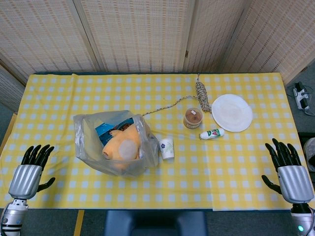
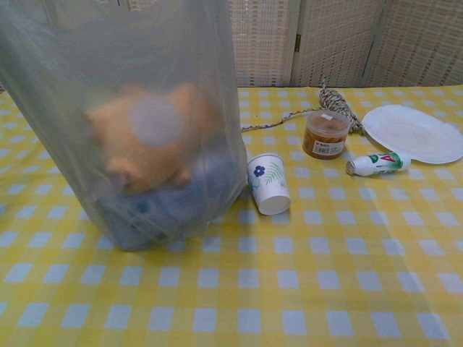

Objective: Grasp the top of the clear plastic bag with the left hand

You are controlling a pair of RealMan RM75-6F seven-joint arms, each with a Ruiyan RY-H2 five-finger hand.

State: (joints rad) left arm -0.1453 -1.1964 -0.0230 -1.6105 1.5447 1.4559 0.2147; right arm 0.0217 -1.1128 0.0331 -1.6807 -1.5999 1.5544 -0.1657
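Clear plastic bag (image 1: 115, 142), yellow checked tablecloth (image 1: 226, 167), woven screens (image 1: 142, 34)

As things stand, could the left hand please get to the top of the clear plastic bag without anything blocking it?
Probably yes. The left hand rests open at the table's near-left edge, and only bare yellow checked tablecloth lies between it and the clear plastic bag. The small paper cup lies on the bag's far side.
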